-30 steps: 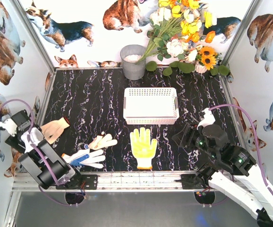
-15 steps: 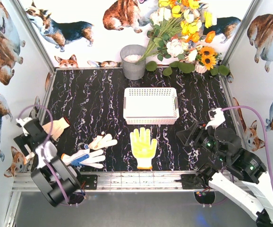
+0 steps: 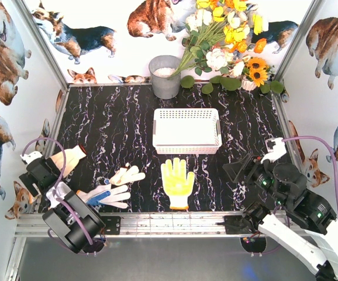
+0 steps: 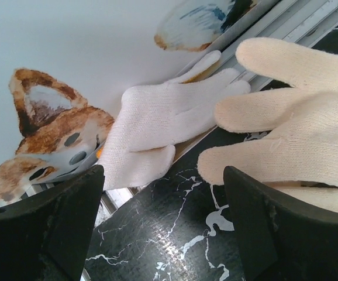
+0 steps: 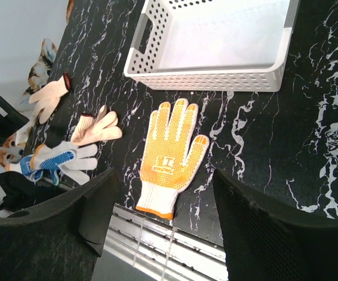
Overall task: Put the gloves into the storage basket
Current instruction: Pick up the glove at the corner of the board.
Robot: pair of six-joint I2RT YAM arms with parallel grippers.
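Black marble-look tabletop, white veins, with corgi-print walls on three sides. No brand or label text can be read on anything here.

Storage basket: white, lattice sides, sits mid-tabletop. The right wrist view shows its floor bare, no glove in it. A bunch of flowers, yellow, white and orange, fills the far right corner. Grey round bucket stands behind the basket at the back wall. Something white is inside it, can't tell what.

Left fingers are spread wide with only tabletop between them, gripping nothing, low at the left edge. Right fingers are also spread and holding nothing, above the near right part of the tabletop.

All the gloves are out on the tabletop:
- Yellow-dotted glove: lies flat just in front of the basket, fingertips toward it, orange cuff edge toward the near rail. Small printed mark on the palm, too small to read.
- Blue-dotted glove: near left, close to the front rail.
- Plain cream glove: just behind the blue-dotted one, apart from the yellow-dotted one.
- Dark-cuffed cream glove: far left, right beside the left fingers.
- White glove: seen only from the left wrist, lying against the wall rail, next to a cream glove's fingertips.
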